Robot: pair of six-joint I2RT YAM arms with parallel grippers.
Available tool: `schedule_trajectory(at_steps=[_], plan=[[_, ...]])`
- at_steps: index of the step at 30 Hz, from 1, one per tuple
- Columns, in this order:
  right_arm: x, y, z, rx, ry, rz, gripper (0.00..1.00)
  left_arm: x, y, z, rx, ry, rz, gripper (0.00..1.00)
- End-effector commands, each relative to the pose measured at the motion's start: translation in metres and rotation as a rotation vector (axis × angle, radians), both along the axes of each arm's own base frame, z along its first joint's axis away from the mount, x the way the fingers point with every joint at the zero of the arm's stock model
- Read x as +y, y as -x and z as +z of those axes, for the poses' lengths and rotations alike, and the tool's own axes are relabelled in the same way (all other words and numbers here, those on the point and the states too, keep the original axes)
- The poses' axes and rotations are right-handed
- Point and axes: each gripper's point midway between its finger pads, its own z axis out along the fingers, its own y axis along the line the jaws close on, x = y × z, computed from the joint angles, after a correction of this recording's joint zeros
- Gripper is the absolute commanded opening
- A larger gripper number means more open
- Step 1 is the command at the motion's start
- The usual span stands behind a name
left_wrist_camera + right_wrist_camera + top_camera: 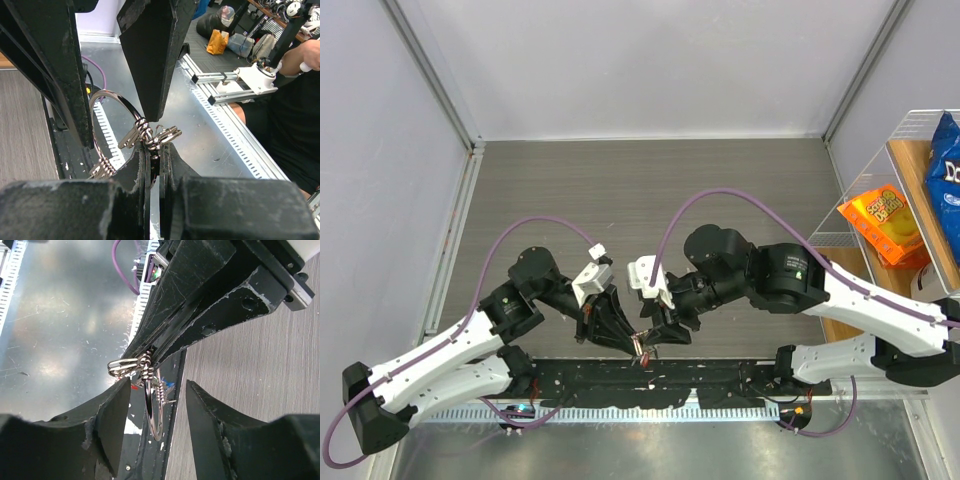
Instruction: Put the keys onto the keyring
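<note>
Left gripper [154,152] is pinching what looks like the keyring [108,93], right gripper [158,390] is straddling it, jaws spread, and closing off-centre is risking knocking it loose.

Robotics lab; aluminium frame [435,80]

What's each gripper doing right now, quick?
Left gripper: closed, holding the thin silver wire keyring.
Right gripper: open, straddling that keyring, not gripping it.
</note>
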Motion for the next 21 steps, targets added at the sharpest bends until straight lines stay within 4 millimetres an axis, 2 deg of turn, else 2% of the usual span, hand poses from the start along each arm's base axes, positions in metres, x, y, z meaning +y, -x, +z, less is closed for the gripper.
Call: schedule_trajectory(at_steps=[1,14,21], plan=[[0.0078,0.0051,0.0233,-0.018,-0.077,0.037,0.53,0.003,0.0048,0.0225,-0.06,0.076,-0.021,0.0],[0.0095,0.0121,0.0253,-0.006,-0.087,0.069,0.41,0.0041,0.0046,0.0229,-0.067,0.079,-0.008,0.0],[0.0127,0.0136,0.0263,-0.002,-0.095,0.077,0.4,0.0035,0.0039,0.0232,-0.068,0.082,-0.005,0.0]])
